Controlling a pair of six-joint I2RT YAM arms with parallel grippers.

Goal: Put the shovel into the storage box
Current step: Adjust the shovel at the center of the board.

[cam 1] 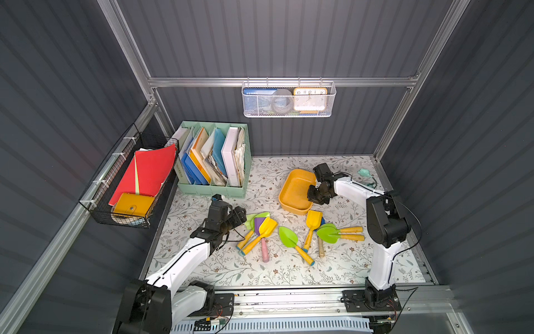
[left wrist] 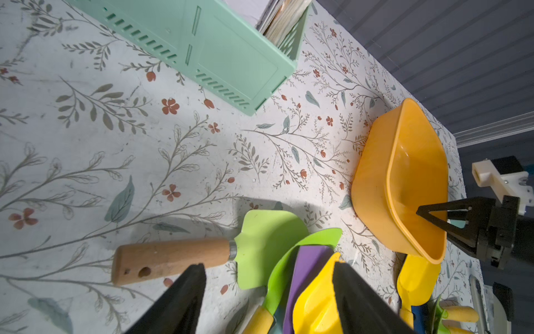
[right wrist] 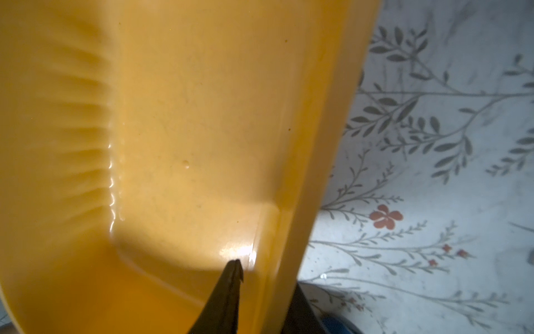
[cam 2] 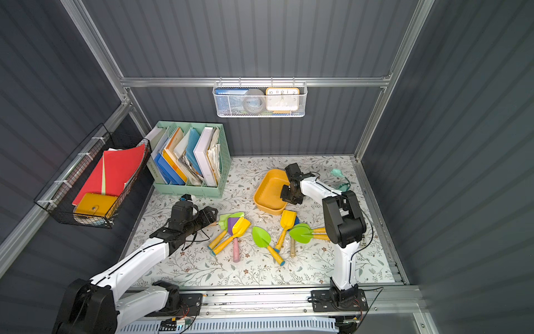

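Right claw (cam 1: 313, 199) is closing around the wall of the shallow yellow-orange plastic storage box (cam 1: 294, 191). One finger (right wrist: 224, 300) is inside and the other outside, on the side facing the bench's right edge. So you haven't got the tub yet, and no shovel.

Biggest to smallest: the floral-print bench top (cam 1: 289, 274) has free room along its front edge. The mint-green plastic file organizer (cam 1: 213, 162) fills the back left corner, so don't shove the tub that way. The tub itself sits empty toward the back right, a little in from the back edge. Every one of the toy shovels (cam 1: 287, 235) lies out on the bench in front of it. The yellow plastic scoop shovel (cam 1: 314, 219) is just beside the tub's front corner.

Left claw (left wrist: 267, 267) hangs with jaws wide over the left heap, above the lime-green shovel with the plain wooden handle (left wrist: 173, 257), gripping nothing.

My guess: you're about to steady or reposition the tub. Keep it flat on the bench and slide it rather than lift it by one wall, since thin plastic will likely flex and tip. Then let go before the left arm brings anything over.
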